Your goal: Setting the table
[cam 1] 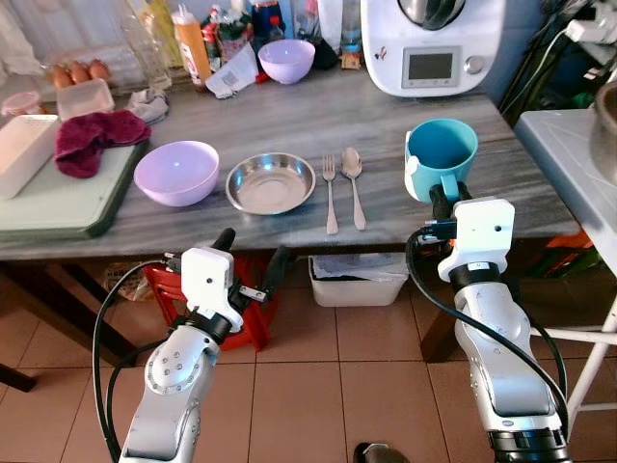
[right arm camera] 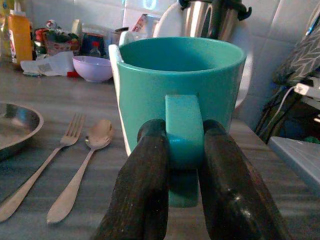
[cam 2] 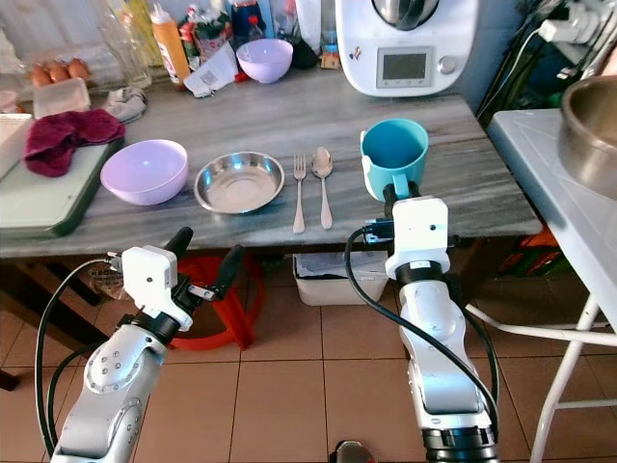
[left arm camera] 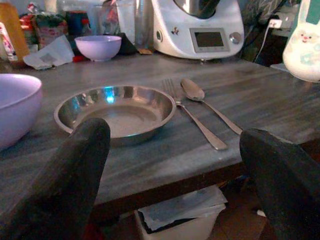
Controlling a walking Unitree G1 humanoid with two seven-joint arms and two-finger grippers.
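Our right gripper (right arm camera: 184,165) has its jaws clamped on the handle of the teal mug (cam 1: 441,156), one black finger on each side of it. The mug is held upright above the grey counter (cam 1: 289,125) near its front edge, to the right of the cutlery.

Our left gripper (cam 1: 253,260) hangs just in front of the counter's front edge with its jaws wide apart and nothing between them. In its wrist view the two fingers (left arm camera: 65,175) frame the steel plate.

The place setting lies in a row along the front of the counter. The steel plate (cam 1: 271,182) sits in the middle, with the fork (cam 1: 330,193) just to its right and the spoon (cam 1: 354,183) beside the fork, the two nearly parallel with their handles toward us. A lilac bowl (cam 1: 176,172) stands just left of the plate, close to it but apart.

Farther left a dark red cloth (cam 1: 92,138) lies partly on a green tray (cam 1: 58,207). At the back of the counter we see a second lilac bowl (cam 1: 286,60), some bottles (cam 1: 191,43) and a white kitchen machine (cam 1: 431,43). A white bin (cam 1: 359,280) sits on the tiled floor under the counter.
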